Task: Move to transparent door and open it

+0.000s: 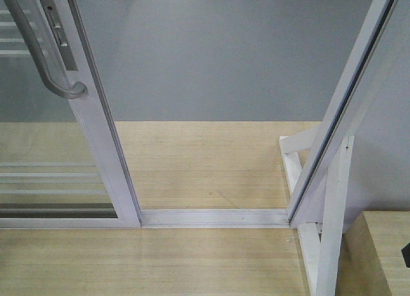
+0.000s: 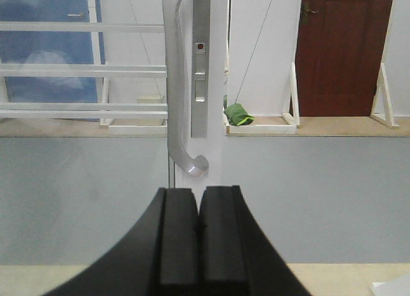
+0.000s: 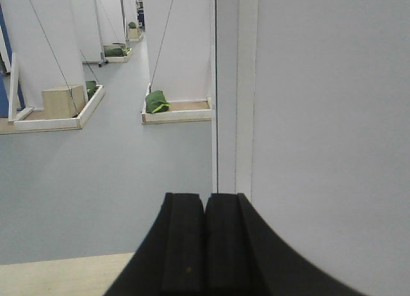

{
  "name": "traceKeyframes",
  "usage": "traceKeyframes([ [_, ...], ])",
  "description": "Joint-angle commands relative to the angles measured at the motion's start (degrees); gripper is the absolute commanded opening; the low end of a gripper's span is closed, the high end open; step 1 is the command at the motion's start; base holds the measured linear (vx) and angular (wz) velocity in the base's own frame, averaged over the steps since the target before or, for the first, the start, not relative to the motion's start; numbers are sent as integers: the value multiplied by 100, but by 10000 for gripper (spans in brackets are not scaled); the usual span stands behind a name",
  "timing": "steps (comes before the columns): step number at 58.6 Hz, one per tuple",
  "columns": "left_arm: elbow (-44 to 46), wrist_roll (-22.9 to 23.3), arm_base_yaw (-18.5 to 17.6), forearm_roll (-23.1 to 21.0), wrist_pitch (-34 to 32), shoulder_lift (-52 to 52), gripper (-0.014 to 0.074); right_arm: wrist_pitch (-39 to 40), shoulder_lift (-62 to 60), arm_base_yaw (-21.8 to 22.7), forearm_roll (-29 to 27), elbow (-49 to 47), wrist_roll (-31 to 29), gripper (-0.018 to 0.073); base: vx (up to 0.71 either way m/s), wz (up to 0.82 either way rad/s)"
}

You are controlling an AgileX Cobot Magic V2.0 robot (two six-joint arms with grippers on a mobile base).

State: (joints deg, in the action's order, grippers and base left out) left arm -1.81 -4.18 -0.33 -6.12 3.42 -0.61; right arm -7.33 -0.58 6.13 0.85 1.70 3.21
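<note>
Transparent door (image 1: pixel 57 180) slid aside, handle (image 2: pixel 176 84) ahead, jaws closed

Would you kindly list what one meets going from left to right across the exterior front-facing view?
Grey pull handle → transparent door → open doorway over the floor track → white door frame post → wooden box corner.

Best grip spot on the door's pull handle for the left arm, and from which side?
Grip the straight vertical bar of the pull handle just above its hooked lower end, approaching head-on. The bar stands off the white stile beside the lock plate, leaving room for one finger behind. The left pincer, now shut, sits below it and must open first.
</note>
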Motion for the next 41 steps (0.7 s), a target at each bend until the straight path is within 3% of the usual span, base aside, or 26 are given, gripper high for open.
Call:
traceKeyframes([
  [1, -91, 46, -31, -20, -486, -81, -6, 453, -91, -18, 8, 25, -62, -6, 0, 0],
  [41, -91, 46, -31, -20, -486, -81, -6, 453, -91, -18, 8, 25, -62, -6, 0, 0],
])
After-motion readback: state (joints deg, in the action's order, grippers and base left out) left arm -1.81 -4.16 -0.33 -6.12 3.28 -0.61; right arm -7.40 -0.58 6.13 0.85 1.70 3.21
